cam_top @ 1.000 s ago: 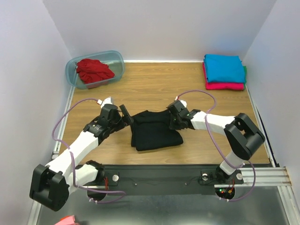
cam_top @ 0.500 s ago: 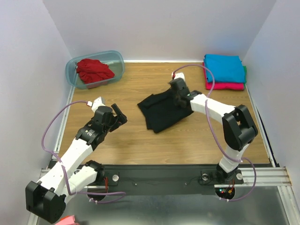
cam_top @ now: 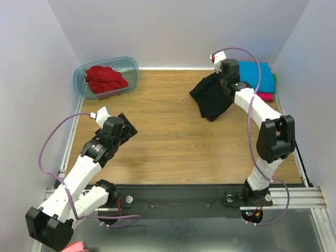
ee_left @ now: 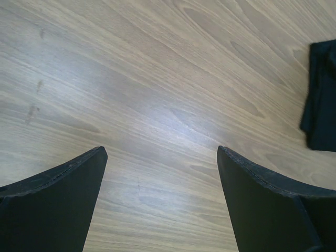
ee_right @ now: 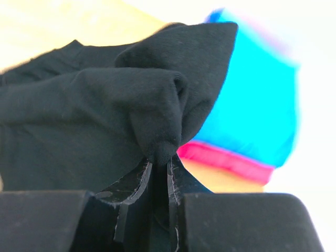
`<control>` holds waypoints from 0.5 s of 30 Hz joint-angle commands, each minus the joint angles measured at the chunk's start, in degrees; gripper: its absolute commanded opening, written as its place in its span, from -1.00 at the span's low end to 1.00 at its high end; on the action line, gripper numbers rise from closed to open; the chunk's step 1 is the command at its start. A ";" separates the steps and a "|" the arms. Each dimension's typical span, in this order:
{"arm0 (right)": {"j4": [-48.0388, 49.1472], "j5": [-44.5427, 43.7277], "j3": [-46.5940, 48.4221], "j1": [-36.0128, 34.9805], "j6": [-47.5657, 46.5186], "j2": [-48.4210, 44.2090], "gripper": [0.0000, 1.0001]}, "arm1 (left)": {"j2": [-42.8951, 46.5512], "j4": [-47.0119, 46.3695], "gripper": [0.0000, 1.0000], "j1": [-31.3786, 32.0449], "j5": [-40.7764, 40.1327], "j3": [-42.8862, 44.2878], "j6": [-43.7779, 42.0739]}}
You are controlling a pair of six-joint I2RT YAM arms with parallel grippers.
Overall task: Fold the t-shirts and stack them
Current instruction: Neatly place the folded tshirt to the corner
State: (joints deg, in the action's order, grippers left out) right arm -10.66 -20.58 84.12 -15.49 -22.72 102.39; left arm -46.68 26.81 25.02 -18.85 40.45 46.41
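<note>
Right wrist view has the right jaws pinched together on a bunched fold of the soft black cloth t-shirt (ee_right: 105, 105), the cloth pushing up over the fingertips and draping away to the left; just behind it sit the folded turquoise blue cloth t-shirt (ee_right: 252, 105) and, under that, the magenta pink cloth t-shirt (ee_right: 226, 157). A second ago this black shirt lay folded at the middle of the wood-grain counter (cam_top: 173, 136), between the two arms; since then the right arm has swung it up and away to the far right corner, and in the top external view it now hangs from the grip just beside the three-shirt stack, its lower edge spread toward the wood, though I cannot tell whether it touches. Over the same second the left arm has pulled back to its own side, and the left jaws stand wide apart over bare wood with nothing between them, the black cloth only a sliver at the right edge of its wrist view. This reads as the fold being finished and the stacking step under way: the shirt probably needs carrying a little further right and setting flat on the turquoise one. A crumpled red cloth t-shirt (cam_top: 106, 79) waits in the translucent blue-grey plastic tub (cam_top: 134, 68) at the far left, not yet folded
</note>
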 commanded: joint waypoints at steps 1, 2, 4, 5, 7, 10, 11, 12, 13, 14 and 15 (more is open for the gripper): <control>6.44 1.76 9.28 4.49 -7.16 1.58 -0.99 | 1.06 3.07 0.97 -0.49 -5.40 3.67 1.31; 6.44 2.12 10.53 6.15 -6.99 2.11 -0.99 | 1.06 3.08 0.97 -0.41 -5.58 3.76 1.31; 6.44 3.00 13.43 7.65 -6.72 3.25 -0.99 | 0.97 3.16 0.97 -0.41 -5.93 4.11 1.31; 6.44 3.09 16.14 8.19 -6.64 4.30 -0.99 | 0.80 3.34 0.97 -0.49 -6.19 4.46 1.31; 6.35 2.91 18.44 9.24 -6.64 5.62 -0.99 | 0.62 3.34 0.97 -0.49 -6.55 4.82 1.22; 6.35 3.09 22.31 9.77 -7.86 8.08 -0.99 | -0.25 3.95 0.97 -0.58 -7.34 5.60 1.05; 6.35 2.91 23.10 9.86 -8.21 8.87 -0.99 | -0.52 4.04 0.97 -0.58 -7.69 5.70 1.13; 6.35 2.30 24.76 9.95 -8.91 10.01 -0.99 | -0.78 4.22 0.97 -0.58 -7.78 5.87 1.14; 6.35 2.12 25.56 10.12 -9.27 10.63 -0.99 | -1.13 4.13 0.97 -0.67 -7.95 5.96 1.14; 6.35 2.03 26.35 10.21 -9.62 11.16 -0.99 | -1.66 4.13 0.97 -0.67 -8.13 6.22 1.14; 6.35 2.03 27.32 10.73 -9.80 12.04 -0.99 | -1.93 4.13 0.97 -0.76 -8.13 6.31 0.96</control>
State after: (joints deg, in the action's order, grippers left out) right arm -8.58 -18.26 106.26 -4.84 -30.00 113.12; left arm -47.72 30.28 24.64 -24.10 44.03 47.09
